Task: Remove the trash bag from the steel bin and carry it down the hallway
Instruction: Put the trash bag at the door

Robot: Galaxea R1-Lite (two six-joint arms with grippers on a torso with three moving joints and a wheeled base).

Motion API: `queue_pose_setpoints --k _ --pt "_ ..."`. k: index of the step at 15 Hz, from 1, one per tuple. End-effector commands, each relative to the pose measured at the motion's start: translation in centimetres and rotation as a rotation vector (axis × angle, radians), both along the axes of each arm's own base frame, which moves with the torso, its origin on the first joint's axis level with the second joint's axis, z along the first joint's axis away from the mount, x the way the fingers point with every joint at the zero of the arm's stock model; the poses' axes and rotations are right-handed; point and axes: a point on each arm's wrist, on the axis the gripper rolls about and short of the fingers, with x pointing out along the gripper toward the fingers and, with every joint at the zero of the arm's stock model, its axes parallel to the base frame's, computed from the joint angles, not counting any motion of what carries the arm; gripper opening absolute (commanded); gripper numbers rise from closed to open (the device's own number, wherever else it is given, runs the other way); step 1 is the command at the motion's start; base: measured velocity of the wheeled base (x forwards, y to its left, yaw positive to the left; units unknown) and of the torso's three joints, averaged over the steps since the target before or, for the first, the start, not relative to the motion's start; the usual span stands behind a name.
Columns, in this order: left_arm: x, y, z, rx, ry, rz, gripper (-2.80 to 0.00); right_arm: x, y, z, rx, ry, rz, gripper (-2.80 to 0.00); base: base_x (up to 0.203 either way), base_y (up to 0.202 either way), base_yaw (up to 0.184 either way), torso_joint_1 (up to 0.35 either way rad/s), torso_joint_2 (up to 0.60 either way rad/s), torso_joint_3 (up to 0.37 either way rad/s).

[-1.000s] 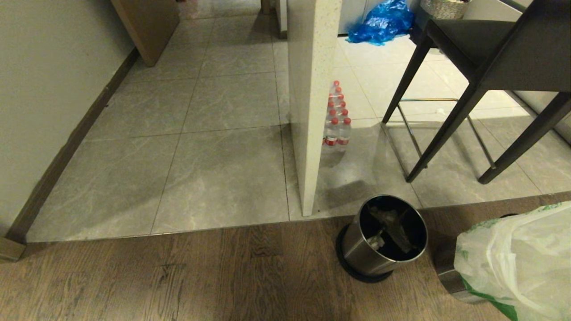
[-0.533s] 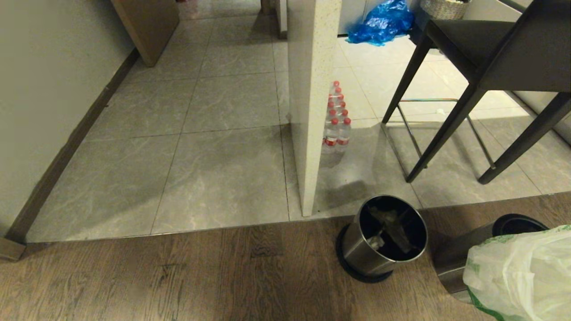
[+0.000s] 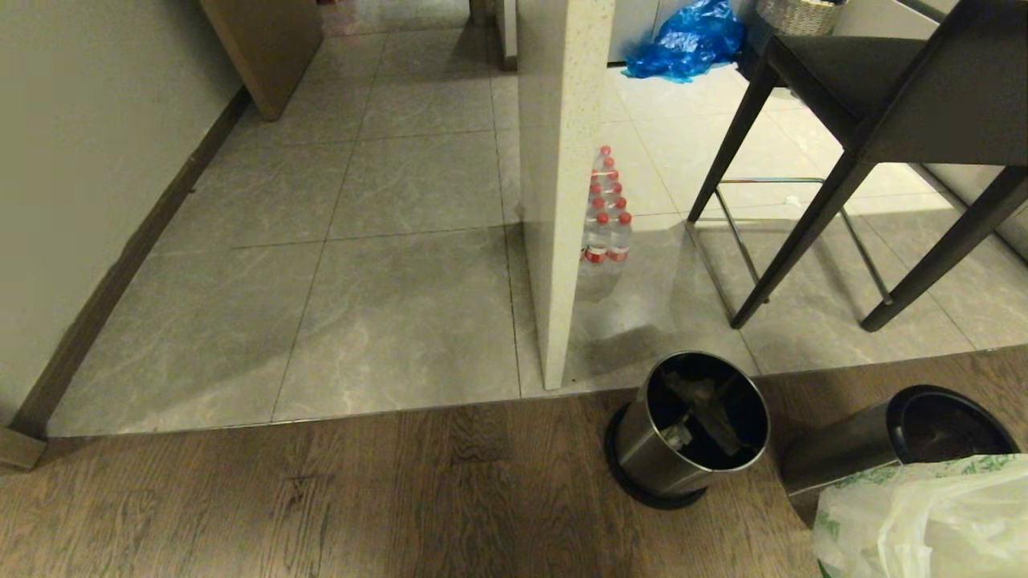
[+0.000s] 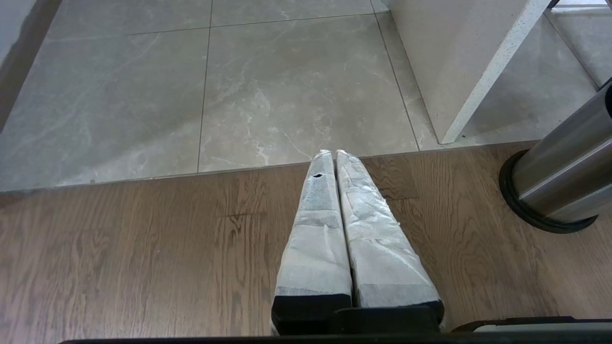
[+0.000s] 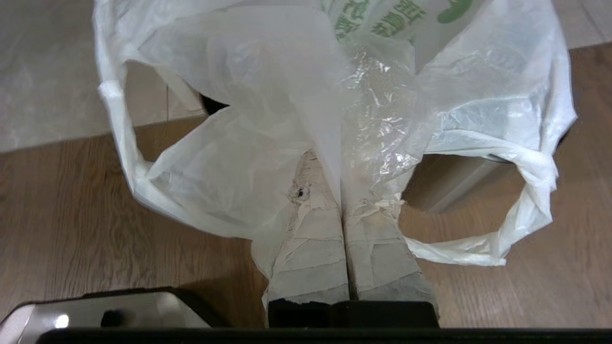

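Note:
The trash bag [image 3: 923, 522], thin whitish plastic with green print, hangs at the lower right edge of the head view, over the wood floor. In the right wrist view my right gripper [image 5: 340, 181] is shut on the trash bag [image 5: 267, 95], with the plastic draped over its fingertips and both handle loops hanging free. The steel bin [image 3: 843, 457], with its black ring rim, stands just behind the bag with its mouth uncovered. My left gripper [image 4: 333, 155] hovers shut and empty over the wood floor. The hallway [image 3: 385, 305] of grey tiles runs ahead on the left.
A second steel bin [image 3: 695, 425] holding dark scraps stands by a white pillar [image 3: 562, 201]. Water bottles [image 3: 606, 217] line the pillar's right side. A dark chair [image 3: 867, 120] and a blue bag [image 3: 691, 36] are at the back right. A beige wall [image 3: 80, 160] borders the left.
The trash bag has sunk toward the lower right corner of the head view, uncovering the steel bin's black rim and mouth. The left arm has not moved.

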Motion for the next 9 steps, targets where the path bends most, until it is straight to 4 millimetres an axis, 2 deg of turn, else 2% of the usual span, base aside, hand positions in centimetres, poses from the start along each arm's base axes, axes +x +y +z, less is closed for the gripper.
queue_pose_setpoints --k 1,5,8,9 --pt "0.0 0.0 0.0 -0.001 -0.002 0.0 -2.8 0.0 0.0 -0.2 0.0 0.002 0.003 -2.8 0.0 0.0 0.0 0.0 0.0 0.0" --pt "0.0 0.0 0.0 -0.001 -0.001 0.0 -2.8 0.6 0.0 -0.4 0.009 -0.073 0.017 -2.8 0.0 0.0 0.0 0.0 0.0 0.0" --pt "0.0 0.0 0.0 -0.001 -0.002 0.0 -2.8 1.0 0.2 -1.1 -0.106 -0.076 0.108 -2.8 0.0 0.0 0.0 0.0 0.0 0.0" --pt "0.0 0.0 0.0 -0.001 -0.002 0.0 -2.8 1.0 0.2 -1.1 -0.067 -0.084 0.104 -2.8 0.0 0.0 0.0 0.0 0.0 0.0"
